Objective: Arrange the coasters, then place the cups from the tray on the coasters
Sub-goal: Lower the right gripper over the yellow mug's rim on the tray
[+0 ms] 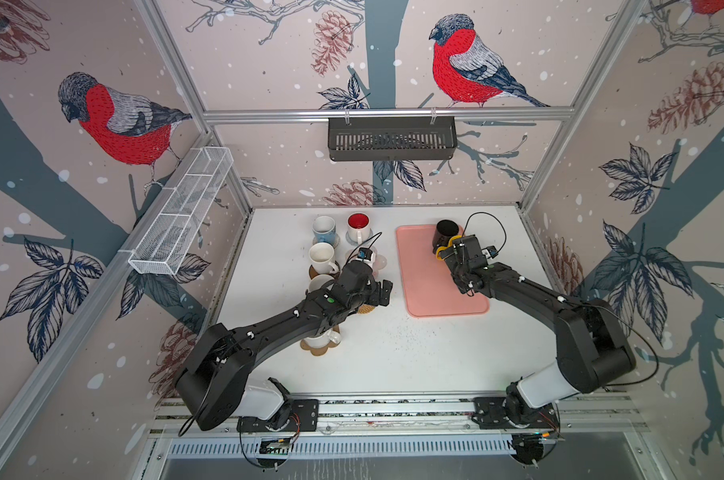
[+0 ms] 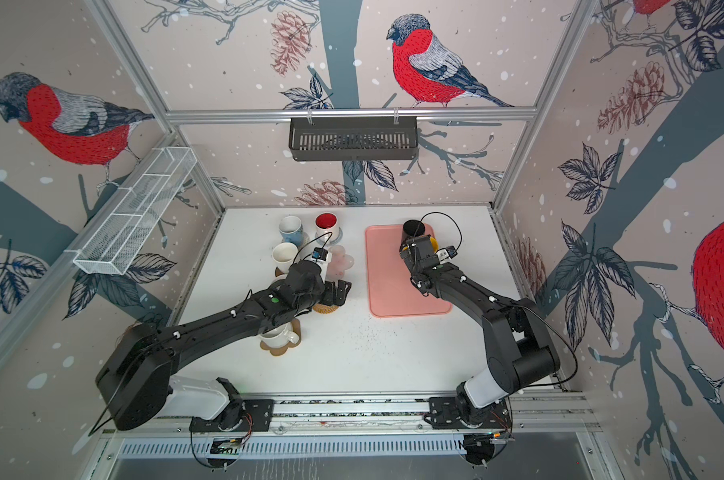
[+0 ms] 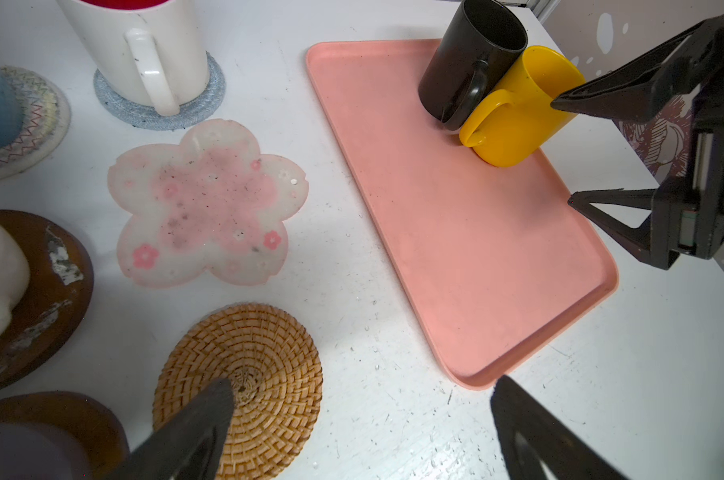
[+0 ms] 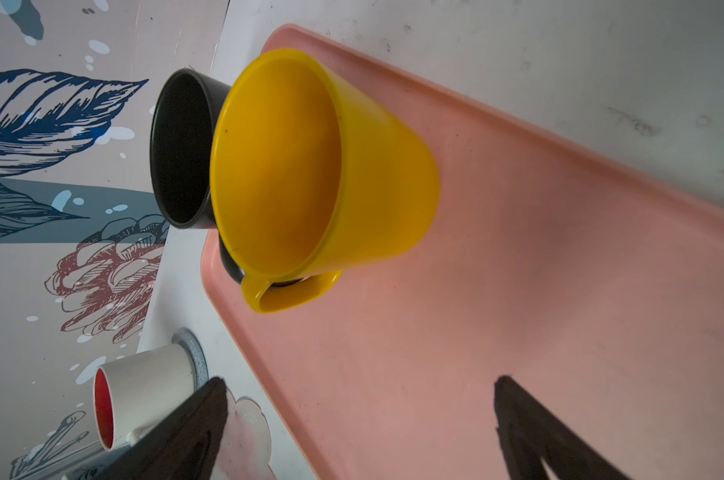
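The pink tray (image 1: 435,291) (image 3: 476,249) is laid on the white table (image 1: 414,357). Two cups are left on it, at its far right corner. The black cup (image 1: 446,232) (image 3: 472,54) and the yellow cup (image 3: 522,108) (image 4: 310,166) are stood upright and touching. The yellow cup is set on the near side of the black cup.

The right gripper (image 3: 564,153) (image 4: 358,390) is held over the tray, just beside the yellow cup. Its jaws are spread wide and nothing is gripped. Whether a fingertip touches the yellow cup cannot be told.

The left gripper (image 1: 383,291) (image 3: 358,390) is held above the table, just left of the tray, with its jaws spread wide and empty. One of its fingers is seen over the wicker coaster (image 3: 244,365) (image 2: 325,309), which is left bare off the tray's left edge. The pink flower coaster (image 3: 206,203) (image 2: 343,259) is also left bare, left of the tray's far half.

Farther left of the tray, five cups are set on coasters:
- The red-lined white cup (image 1: 357,226) (image 3: 144,41) is stood on the grey-blue woven coaster (image 3: 161,118).
- The light blue cup (image 1: 323,229) is stood on the beige woven coaster (image 3: 32,124).
- The cream cup (image 1: 322,257) is stood on a brown disc (image 3: 48,291).
- The lavender cup (image 1: 321,283) is placed on the second brown disc (image 3: 69,411).
- The plain white cup (image 1: 321,340) is placed on the cork flower coaster (image 1: 318,352), partly hidden under the left arm.
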Tool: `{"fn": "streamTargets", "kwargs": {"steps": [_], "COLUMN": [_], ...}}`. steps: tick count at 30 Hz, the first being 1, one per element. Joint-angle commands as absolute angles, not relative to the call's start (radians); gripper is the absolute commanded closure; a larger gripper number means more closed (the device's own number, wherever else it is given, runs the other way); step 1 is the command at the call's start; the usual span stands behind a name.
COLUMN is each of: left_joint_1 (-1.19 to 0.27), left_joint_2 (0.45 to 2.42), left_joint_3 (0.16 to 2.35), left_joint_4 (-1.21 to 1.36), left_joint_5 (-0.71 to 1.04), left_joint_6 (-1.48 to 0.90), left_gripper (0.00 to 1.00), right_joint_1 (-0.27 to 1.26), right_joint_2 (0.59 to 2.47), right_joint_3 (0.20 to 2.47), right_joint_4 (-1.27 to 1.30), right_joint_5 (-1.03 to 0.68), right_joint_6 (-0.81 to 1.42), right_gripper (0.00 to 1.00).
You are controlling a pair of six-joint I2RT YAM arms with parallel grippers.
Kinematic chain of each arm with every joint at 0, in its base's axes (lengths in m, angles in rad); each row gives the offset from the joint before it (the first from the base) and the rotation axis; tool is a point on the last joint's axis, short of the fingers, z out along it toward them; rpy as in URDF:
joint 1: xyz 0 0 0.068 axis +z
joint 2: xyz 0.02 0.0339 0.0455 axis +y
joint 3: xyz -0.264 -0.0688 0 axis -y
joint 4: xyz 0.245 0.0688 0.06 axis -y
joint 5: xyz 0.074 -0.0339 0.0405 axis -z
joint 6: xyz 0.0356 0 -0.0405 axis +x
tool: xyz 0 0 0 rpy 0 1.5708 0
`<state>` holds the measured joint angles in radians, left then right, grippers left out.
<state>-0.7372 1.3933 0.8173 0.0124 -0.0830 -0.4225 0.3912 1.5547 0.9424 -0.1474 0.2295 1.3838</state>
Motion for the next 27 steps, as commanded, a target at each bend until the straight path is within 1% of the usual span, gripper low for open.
{"fn": "streamTargets", "kwargs": {"steps": [1,11,27], "left_joint_1": [-0.738,-0.738,-0.738], "left_joint_2": [1.399,1.403,1.408], "left_joint_3": [0.824,0.823,0.823], "left_joint_4": [0.032,0.039,0.036], "left_joint_5": [-0.110,-0.111,-0.114], "left_joint_6": [-0.428,-0.426,-0.423], "left_gripper": [0.03,0.03,0.03], "right_joint_1": [0.387,0.394,0.401], "right_joint_2": [1.581,1.682,1.764], "right_joint_3": [0.967,1.061,1.094], "right_joint_4": [-0.152,-0.176,-0.181], "right_joint_5": [0.262,0.275,0.294], "right_joint_6": [1.379,1.379,1.363], "right_gripper": [0.00,0.00,0.00]}}
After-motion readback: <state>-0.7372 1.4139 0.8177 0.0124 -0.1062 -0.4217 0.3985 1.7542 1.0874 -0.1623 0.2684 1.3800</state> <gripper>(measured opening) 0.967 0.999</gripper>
